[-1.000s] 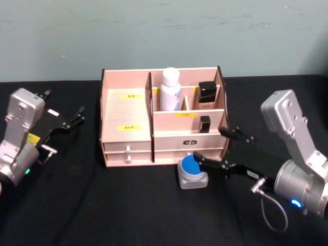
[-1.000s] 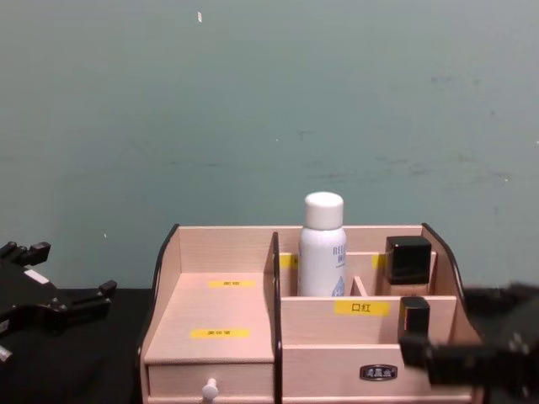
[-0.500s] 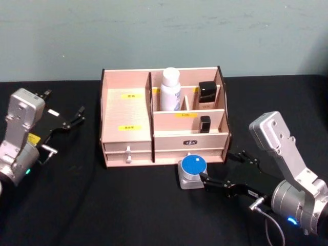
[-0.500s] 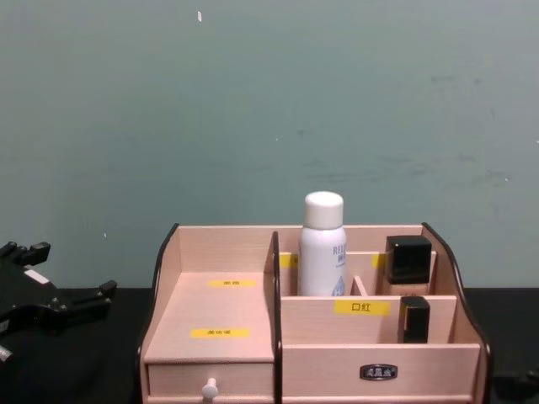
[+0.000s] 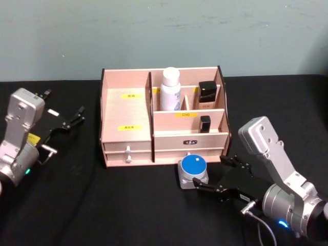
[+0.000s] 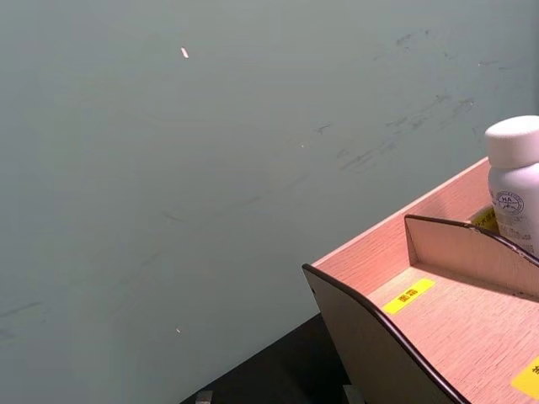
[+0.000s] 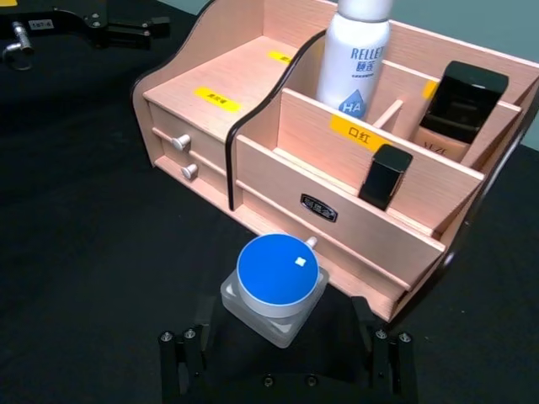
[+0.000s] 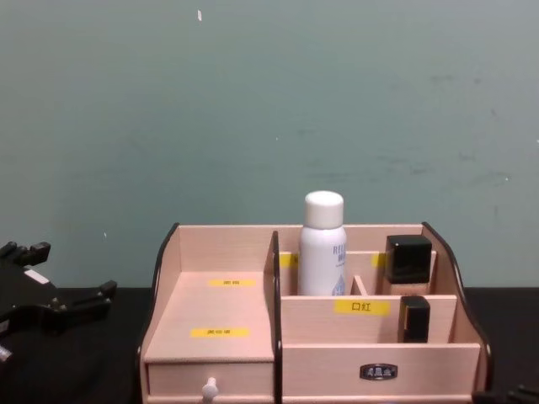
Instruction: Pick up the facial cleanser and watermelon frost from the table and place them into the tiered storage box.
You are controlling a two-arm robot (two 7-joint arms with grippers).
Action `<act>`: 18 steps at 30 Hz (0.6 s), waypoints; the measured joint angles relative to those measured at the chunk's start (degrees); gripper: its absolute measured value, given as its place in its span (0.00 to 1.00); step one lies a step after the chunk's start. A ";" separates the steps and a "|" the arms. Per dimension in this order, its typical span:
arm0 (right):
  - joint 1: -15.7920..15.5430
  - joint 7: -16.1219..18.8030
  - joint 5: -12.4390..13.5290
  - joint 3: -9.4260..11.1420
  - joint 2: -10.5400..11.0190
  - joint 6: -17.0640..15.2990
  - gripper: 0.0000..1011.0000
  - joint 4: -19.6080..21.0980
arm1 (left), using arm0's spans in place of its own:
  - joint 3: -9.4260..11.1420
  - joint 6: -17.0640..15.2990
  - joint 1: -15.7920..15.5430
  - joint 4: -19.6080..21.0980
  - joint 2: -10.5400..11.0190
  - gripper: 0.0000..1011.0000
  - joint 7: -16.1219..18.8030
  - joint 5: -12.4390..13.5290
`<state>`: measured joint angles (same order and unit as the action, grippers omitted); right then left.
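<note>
Now the right gripper had dropped from above the blue-lidded jar to table height, its arm drawn back toward me, fingers spread wide on either side of the jar. The jar itself had not moved: it sat on the black table just in front of the tiered storage box, below the oval nameplate. The white bottle stood in a rear compartment. The left gripper stayed parked far left, fingers apart. I couldn't tell whether the right fingers touched the jar; the chest view cut that gripper to a dark sliver.

"RELLET" on bottle; "口红" on tiered storage box
</note>
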<state>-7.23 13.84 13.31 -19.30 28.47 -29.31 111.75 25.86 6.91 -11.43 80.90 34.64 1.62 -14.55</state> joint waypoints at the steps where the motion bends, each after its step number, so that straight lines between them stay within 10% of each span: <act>1: 0.02 0.11 -0.09 -0.02 -0.09 0.01 0.99 -0.09 | 0.00 0.00 0.00 0.00 0.00 0.99 0.00 0.00; 18: 1.75 2.60 -2.48 -1.00 -2.90 -0.14 0.99 -2.86 | 0.00 0.00 0.00 0.00 0.00 0.99 0.00 0.00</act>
<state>-5.48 16.45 10.83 -20.30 25.57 -29.45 108.90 25.86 6.91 -11.43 80.90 34.64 1.62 -14.55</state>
